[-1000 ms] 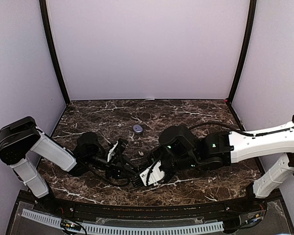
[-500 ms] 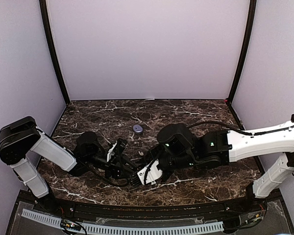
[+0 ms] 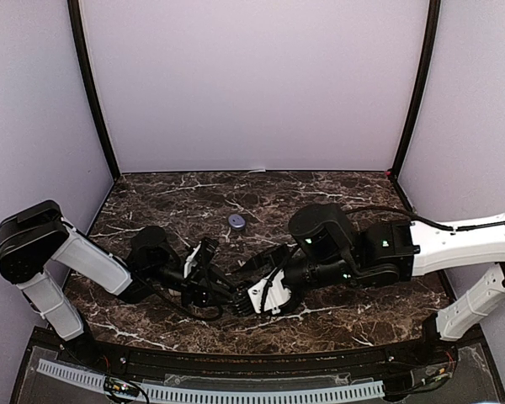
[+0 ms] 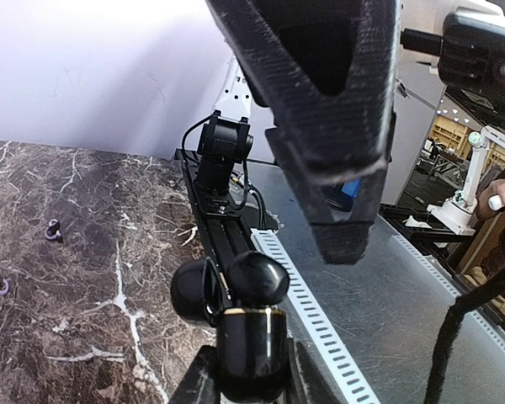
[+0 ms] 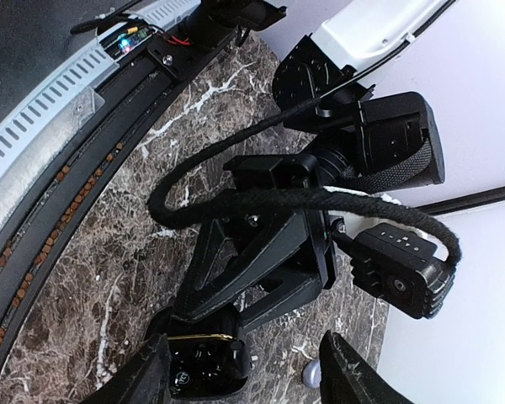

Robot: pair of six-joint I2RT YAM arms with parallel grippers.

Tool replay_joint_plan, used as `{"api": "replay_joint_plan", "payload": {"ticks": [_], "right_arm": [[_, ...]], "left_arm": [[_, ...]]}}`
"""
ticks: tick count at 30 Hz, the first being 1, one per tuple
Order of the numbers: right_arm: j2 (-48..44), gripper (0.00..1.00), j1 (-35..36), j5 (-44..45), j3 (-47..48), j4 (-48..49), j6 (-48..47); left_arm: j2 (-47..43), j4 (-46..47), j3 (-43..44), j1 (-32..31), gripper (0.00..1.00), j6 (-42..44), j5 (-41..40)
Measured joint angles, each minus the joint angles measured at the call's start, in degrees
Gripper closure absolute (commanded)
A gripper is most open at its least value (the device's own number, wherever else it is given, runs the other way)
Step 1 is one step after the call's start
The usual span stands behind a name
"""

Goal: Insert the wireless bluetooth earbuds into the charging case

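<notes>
— Earbuds (image 4: 52, 229): where do we have them?

— None in our grasp. The right gripper (image 5: 246, 345) has its fingers (image 5: 156, 370) spread wide, gripping nothing. The charging case (image 5: 206, 366) shows low between them in the right wrist view, close to one finger. Two tiny dark things lie loose on the marble table (image 4: 93, 337), well apart from the case, and we take those for buds.

— And the case?

— It sits in the left gripper (image 4: 251, 380), which is clenched on its black body below the gold band. Glossy rounded shapes sit at its top. We cannot tell whether they are a lid or seated buds.

— So what is the step, as we judge it?

— Fetching a bud with the right. We should hold the left dead steady, with the mouth of the case facing the right arm's approach. We pinch the bud lightly across its body, since something that small and smooth will likely squirt out under a hard squeeze.

— What are the risks?

— The two grippers are very close, and a braided cable (image 5: 261, 199) loops over the left one. We should back the right out clear before turning toward the table. We let go only once the bud sits in its socket.
</notes>
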Motion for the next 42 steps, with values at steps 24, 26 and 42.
{"api": "replay_joint_plan", "payload": {"ticks": [24,26,42], "right_arm": [[-9.3,0.58,-0.5,-6.1,-10.3,20.9,35.8],[-9.3,0.63,-0.5,-6.2,-11.2,22.2,37.8],[-4.9,1.00,-1.0,-0.3,-12.2,23.3,41.4]], "left_arm": [[-3.5,-0.7,-0.2,0.0,1.00,3.6,-5.7],[-3.5,-0.8,-0.2,0.0,1.00,3.8,-6.1],[-3.5,-1.7,-0.2,0.0,1.00,4.3,-6.3]]}}
